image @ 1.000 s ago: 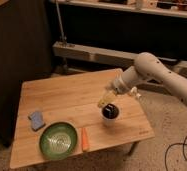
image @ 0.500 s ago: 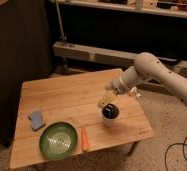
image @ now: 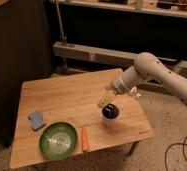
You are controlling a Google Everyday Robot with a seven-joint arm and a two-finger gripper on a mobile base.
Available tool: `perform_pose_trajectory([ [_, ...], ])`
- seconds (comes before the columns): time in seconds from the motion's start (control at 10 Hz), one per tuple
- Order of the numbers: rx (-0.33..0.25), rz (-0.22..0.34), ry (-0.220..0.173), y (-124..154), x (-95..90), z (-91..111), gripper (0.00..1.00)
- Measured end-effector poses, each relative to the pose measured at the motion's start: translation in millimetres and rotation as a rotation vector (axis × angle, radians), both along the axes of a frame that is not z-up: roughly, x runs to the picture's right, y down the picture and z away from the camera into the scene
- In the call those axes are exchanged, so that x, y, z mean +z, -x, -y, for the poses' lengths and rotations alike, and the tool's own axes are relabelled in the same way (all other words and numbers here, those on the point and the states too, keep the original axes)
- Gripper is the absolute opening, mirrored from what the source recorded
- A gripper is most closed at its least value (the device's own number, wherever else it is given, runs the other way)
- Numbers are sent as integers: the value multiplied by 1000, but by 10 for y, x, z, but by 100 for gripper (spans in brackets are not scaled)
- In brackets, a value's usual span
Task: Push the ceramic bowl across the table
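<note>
The green ceramic bowl (image: 59,140) sits near the front edge of the wooden table (image: 72,95), left of centre. My gripper (image: 106,102) hangs over the right half of the table, just above a small white cup (image: 110,115) with a dark inside. Its jaws stand open, and I see nothing held in them. The gripper is well to the right of the bowl and apart from it. The white arm (image: 152,72) reaches in from the right.
An orange carrot (image: 85,139) lies right beside the bowl. A blue sponge (image: 36,120) rests near the table's left edge. A dark cabinet (image: 12,50) stands at the left, a long grey shelf (image: 87,51) behind the table, and cables (image: 184,150) lie on the floor at the right.
</note>
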State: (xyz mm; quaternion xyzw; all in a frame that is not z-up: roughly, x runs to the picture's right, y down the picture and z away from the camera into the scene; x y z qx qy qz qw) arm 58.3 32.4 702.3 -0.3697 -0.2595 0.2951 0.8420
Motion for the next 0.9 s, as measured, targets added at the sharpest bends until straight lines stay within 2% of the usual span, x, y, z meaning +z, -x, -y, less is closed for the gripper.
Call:
perform_pose_trajectory([
  [0.7, -2, 0, -3, -3, -12, 17, 80],
  [0.8, -30, 8, 2, 13, -21, 9, 80],
  [0.9, -81, 27, 10, 121, -37, -19, 80],
])
